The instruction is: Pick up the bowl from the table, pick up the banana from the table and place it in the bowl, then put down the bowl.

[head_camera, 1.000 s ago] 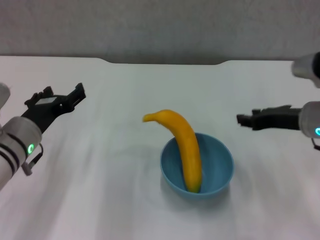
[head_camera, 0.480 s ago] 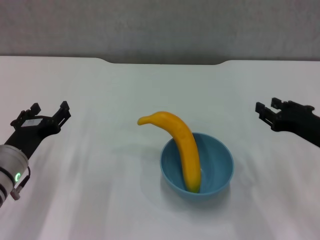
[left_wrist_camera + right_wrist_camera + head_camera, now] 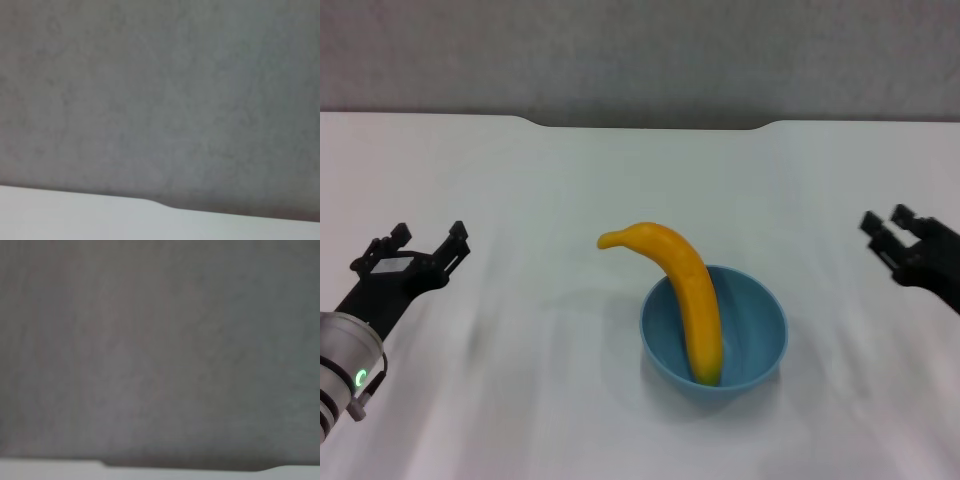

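Observation:
The light-blue bowl (image 3: 714, 342) stands on the white table (image 3: 560, 190) just right of centre. The orange-yellow banana (image 3: 682, 288) lies in it, one end at the bowl's bottom, the other end sticking out over the rim to the upper left. My left gripper (image 3: 418, 245) is open and empty at the left side, well away from the bowl. My right gripper (image 3: 888, 228) is open and empty at the right edge, also apart from the bowl. Both wrist views show only the grey wall and the table's far edge.
The table's far edge has a shallow notch (image 3: 650, 125) against the grey wall (image 3: 640, 50). The same edge shows in the left wrist view (image 3: 160, 205) and the right wrist view (image 3: 180, 465).
Both arms have drawn back outward and toward me, away from the bowl. The bowl and banana have stayed where they were.

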### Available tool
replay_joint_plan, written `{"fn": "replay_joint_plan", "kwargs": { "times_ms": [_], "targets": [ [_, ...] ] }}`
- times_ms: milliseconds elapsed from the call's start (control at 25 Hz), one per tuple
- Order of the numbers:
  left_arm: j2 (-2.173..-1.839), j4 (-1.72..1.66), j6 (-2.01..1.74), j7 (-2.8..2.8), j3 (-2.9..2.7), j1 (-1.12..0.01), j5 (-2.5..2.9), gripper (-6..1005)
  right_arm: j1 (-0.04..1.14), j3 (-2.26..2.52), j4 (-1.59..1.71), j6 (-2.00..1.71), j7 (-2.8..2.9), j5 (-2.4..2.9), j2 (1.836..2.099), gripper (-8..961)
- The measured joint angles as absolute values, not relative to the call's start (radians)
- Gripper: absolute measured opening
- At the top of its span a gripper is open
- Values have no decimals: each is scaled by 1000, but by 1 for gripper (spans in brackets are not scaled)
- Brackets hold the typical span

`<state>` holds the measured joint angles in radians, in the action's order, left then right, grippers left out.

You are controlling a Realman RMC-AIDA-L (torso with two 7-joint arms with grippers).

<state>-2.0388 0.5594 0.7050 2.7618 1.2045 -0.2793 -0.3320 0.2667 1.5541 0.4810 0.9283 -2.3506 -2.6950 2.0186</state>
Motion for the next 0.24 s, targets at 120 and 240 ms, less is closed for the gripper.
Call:
{"fn": "replay_joint_plan", "kwargs": {
  "times_ms": [120,240],
  "targets": [
    [-2040,535,744,2758,1181,-285,-334,811,280,1554,401,980,-2381,-2783,2018,472],
    [-2041,523,757,2757,1165,-291,-335,811,292,1561,368,993,-2424,-2794,2021,472]
  ]
}}
